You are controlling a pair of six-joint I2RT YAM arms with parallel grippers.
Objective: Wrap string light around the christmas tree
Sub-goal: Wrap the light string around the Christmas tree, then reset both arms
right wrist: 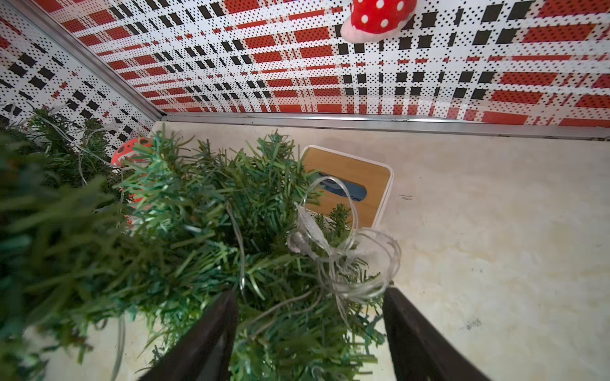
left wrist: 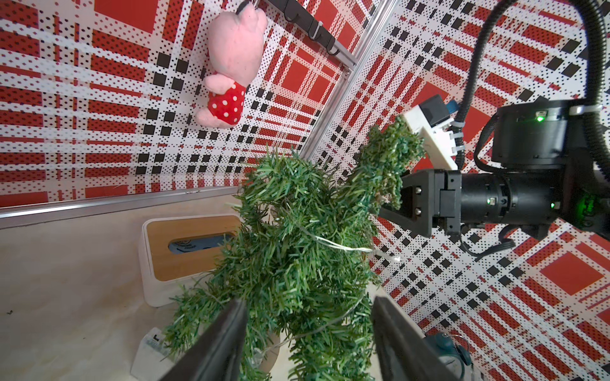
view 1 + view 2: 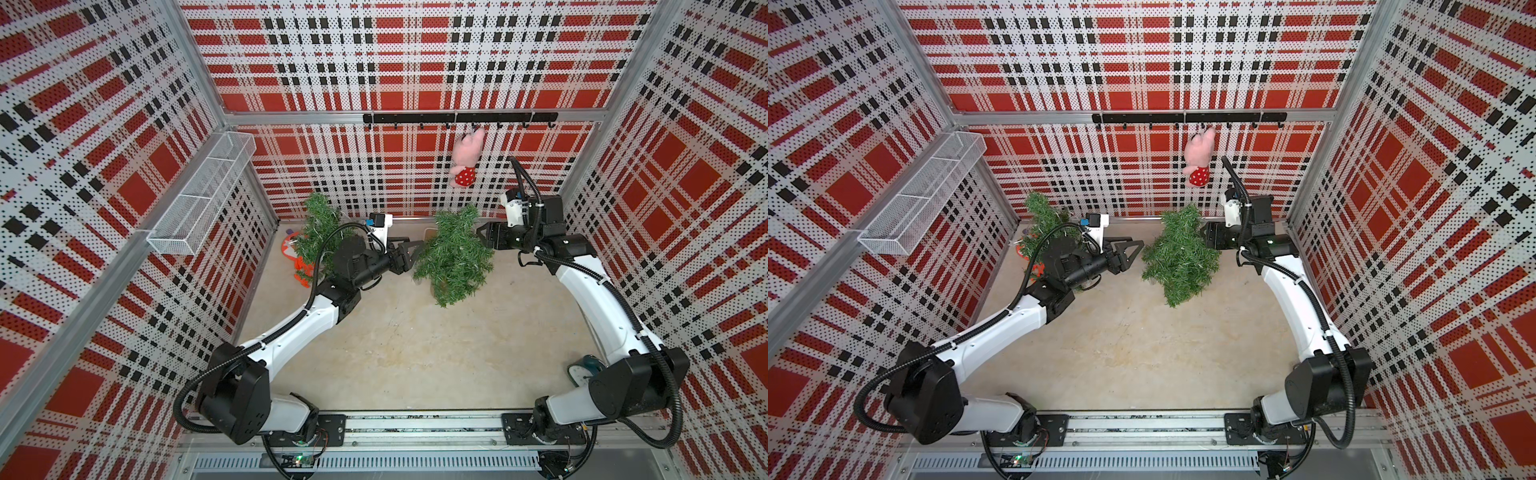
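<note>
A small green christmas tree (image 3: 453, 257) (image 3: 1179, 257) stands near the back wall, between my two grippers. A thin clear string light (image 1: 343, 254) hangs in a loose bundle on its branches, and one strand (image 2: 346, 246) crosses the foliage. My left gripper (image 3: 409, 253) (image 2: 310, 330) is open at the tree's left side, with branch tips and a strand between its fingers (image 2: 224, 343). On the opposite side, my right gripper (image 3: 482, 237) (image 1: 310, 316) is open too. Foliage and wire lie between its fingers (image 1: 416, 336), which grip nothing. A small white box (image 2: 148, 349) lies by the tree's base.
A second green tree (image 3: 320, 228) with wire on it stands at the back left, over an orange perforated object (image 3: 291, 249). A wood-topped tissue box (image 2: 191, 247) sits behind the tree. A pink plush (image 3: 467, 160) hangs from the hook rail. A wire basket (image 3: 199, 195) hangs on the left wall.
</note>
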